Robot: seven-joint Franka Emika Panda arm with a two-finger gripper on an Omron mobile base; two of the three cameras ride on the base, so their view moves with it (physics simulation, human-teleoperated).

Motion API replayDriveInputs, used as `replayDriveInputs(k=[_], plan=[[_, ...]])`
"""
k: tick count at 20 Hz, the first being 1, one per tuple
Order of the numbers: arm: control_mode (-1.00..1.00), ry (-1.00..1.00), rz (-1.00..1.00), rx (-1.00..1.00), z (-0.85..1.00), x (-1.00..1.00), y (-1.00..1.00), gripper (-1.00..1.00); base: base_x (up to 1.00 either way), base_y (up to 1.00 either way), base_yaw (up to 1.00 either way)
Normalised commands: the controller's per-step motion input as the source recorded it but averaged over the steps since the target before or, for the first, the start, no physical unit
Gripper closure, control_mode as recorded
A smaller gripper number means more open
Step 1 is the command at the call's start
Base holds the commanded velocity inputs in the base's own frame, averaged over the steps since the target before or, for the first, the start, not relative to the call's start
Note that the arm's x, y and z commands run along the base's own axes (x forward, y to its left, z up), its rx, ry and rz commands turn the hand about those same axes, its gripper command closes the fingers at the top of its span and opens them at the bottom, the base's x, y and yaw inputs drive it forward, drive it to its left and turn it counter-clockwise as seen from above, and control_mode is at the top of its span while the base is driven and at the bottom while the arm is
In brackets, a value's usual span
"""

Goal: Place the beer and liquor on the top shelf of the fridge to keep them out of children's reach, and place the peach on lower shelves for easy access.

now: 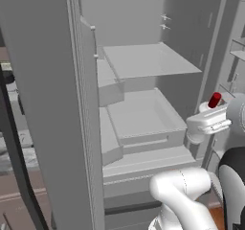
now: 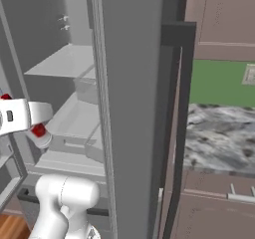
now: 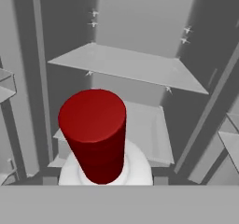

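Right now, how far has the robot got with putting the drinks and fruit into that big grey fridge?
Done: the tall grey fridge stands open, but its thin flat top shelf and the boxy-fronted lower shelves hold nothing yet. In hand: the gripper is shut on the white red-capped liquor bottle, held in front of the open fridge, below the top shelf's level. Left: setting it on the top shelf, then the beer and the peach.

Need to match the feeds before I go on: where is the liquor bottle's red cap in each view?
Left base view: red cap at right, above the white hand.
Right base view: at far left, below the hand.
Hand view: large, lower centre.
Shared landmark: the thin top shelf.
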Motion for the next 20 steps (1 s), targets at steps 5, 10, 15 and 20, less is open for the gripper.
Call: replayDriveInputs(k=[5,10,15,20], plan=[[-1.00,0.00,0.01,0.00,0.00,0.10,0.02,1.00,0.52,0.08,0.07],[-1.00,-0.08,0.02,0.00,0.08,0.36,0.01,1.00,0.00,0.00,0.00],[-1.00,-0.18,0.00,0.00,0.24,0.43,0.01,1.00,0.00,0.00,0.00],[-1.00,-0.13,0.00,0.00,0.38,0.50,0.00,1.00,0.00,0.00,0.00]])
